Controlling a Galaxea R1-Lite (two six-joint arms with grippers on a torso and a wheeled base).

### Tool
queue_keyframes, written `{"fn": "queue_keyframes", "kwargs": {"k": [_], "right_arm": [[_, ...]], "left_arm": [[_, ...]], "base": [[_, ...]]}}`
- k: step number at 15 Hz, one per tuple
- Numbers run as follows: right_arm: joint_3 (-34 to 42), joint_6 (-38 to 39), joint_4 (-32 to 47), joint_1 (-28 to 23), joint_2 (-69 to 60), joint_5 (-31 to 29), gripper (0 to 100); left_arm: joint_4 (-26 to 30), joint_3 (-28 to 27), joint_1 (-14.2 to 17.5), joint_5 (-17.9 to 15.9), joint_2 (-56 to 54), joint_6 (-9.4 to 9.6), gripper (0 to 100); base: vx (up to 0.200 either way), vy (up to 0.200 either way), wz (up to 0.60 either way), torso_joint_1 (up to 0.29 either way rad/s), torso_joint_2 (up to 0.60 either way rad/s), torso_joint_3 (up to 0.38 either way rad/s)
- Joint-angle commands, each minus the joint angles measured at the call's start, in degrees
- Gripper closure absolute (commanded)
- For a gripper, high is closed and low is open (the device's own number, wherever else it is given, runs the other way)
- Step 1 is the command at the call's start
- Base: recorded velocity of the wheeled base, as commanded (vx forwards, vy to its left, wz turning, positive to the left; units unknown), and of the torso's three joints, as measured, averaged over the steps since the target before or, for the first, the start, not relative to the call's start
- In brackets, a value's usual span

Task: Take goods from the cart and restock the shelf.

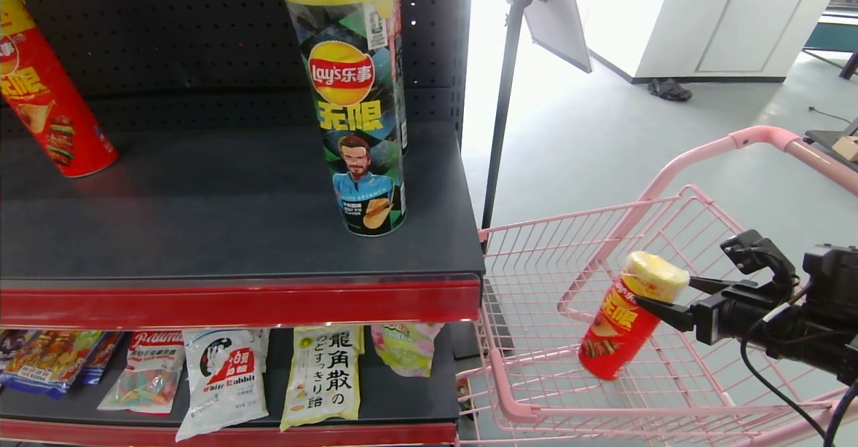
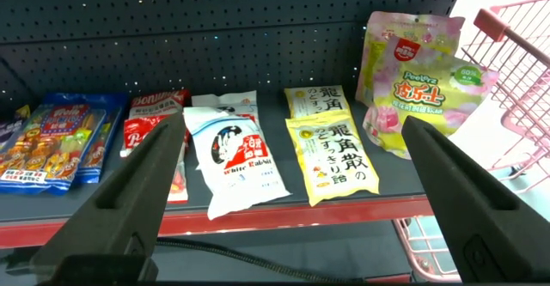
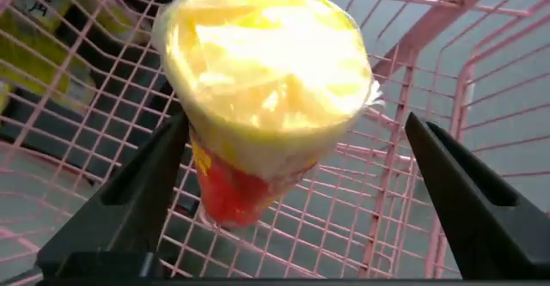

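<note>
The blocky right arm [image 1: 791, 320] is matte black, trailing thin cables [image 1: 742, 353], with tapered pincer fingers [image 3: 129, 209].

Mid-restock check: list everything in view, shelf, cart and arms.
Shelf: one, dark, red edges.
Cart: one, pink, right of the shelf.
Cart red can: one, red, yellow lid, in the cart.
Shelf red can: one, red, upper shelf's left end.
Upright cans: two, front one green-black, upper shelf, one behind the other.
Snack bags: several, mixed colours, lower shelf.
Left gripper: open, before the lower shelf.
Right gripper: open around the cart red can.
</note>
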Motion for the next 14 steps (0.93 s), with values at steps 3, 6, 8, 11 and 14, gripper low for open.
{"fn": "queue_keyframes", "kwargs": {"k": [3,6,8,11,14], "right_arm": [[1.61,7.66,-0.16,8.6,-2.54,-7.31,0],[2.84,7.84,-0.07,10.44,-2.54,-7.22,0],[4.24,7.66,-0.07,11.23,-2.54,-7.13,0],[3.45,7.75,-0.33,9.65,-2.54,-6.08,0],[2.93,6.61,-1.74,4.64,-2.01,0.25,0]], "left_arm": [[0.02,0.01,-0.01,0.0,0.02,0.01,0],[0.02,0.01,-0.01,0.0,0.02,0.01,0],[0.02,0.01,-0.01,0.0,0.02,0.01,0],[0.02,0.01,-0.01,0.0,0.02,0.01,0],[0.02,0.01,-0.01,0.0,0.02,0.01,0]], "base": [[0.0,0.0,0.0,0.0,0.0,0.0],[0.0,0.0,0.0,0.0,0.0,0.0],[0.0,0.0,0.0,0.0,0.0,0.0],[0.0,0.0,0.0,0.0,0.0,0.0],[0.0,0.0,0.0,0.0,0.0,0.0]]}}
